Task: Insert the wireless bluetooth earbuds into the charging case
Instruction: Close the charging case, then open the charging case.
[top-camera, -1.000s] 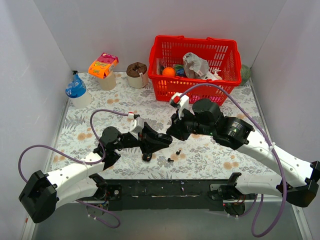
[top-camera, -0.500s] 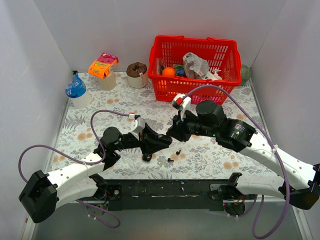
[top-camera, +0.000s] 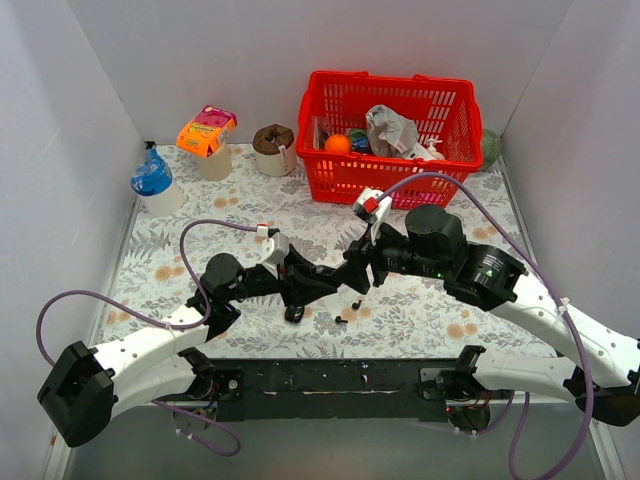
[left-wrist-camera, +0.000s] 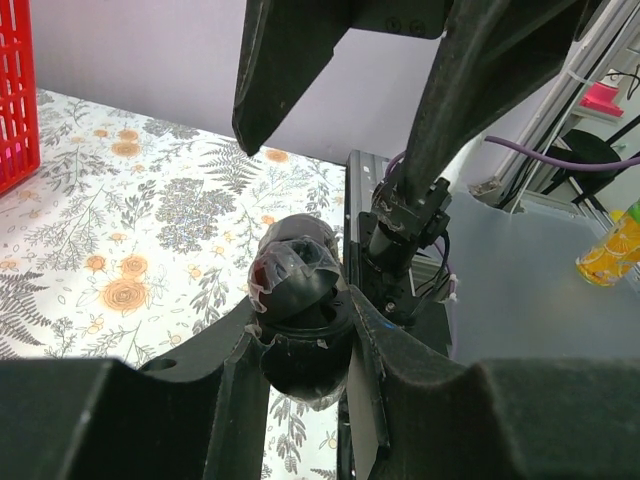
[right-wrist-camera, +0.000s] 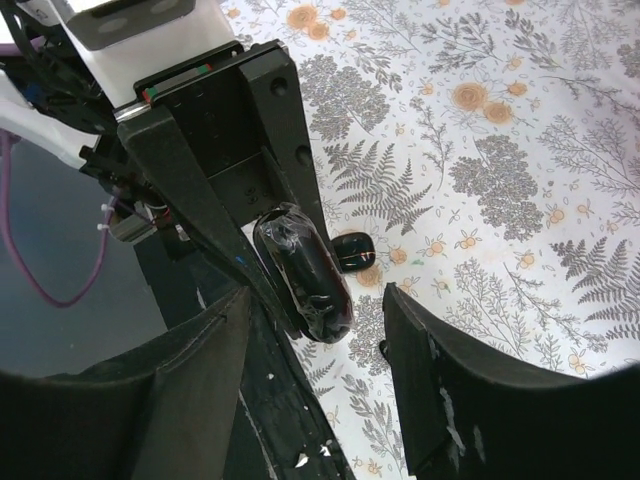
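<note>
My left gripper (top-camera: 312, 285) is shut on the black charging case (left-wrist-camera: 300, 310), which is wrapped in clear tape and has its lid tipped open. I cannot see what lies inside it. My right gripper (top-camera: 362, 272) stands open just right of the case, its fingers (left-wrist-camera: 290, 60) hanging above it in the left wrist view. From the right wrist, the case (right-wrist-camera: 305, 275) shows between my open right gripper (right-wrist-camera: 318, 300) fingers. Two tiny black earbuds (top-camera: 356, 303) (top-camera: 341, 320) lie on the floral cloth below the grippers.
A second small black case (right-wrist-camera: 353, 250) lies on the cloth beneath the held one. A red basket (top-camera: 400, 160) with groceries stands at the back. A blue-capped bottle (top-camera: 152, 180), an orange packet on a cup (top-camera: 205, 135) and a brown cup (top-camera: 273, 148) stand at back left.
My right gripper has opened and moved slightly to the right, still close to the case. The left gripper has kept the case in the same place.
</note>
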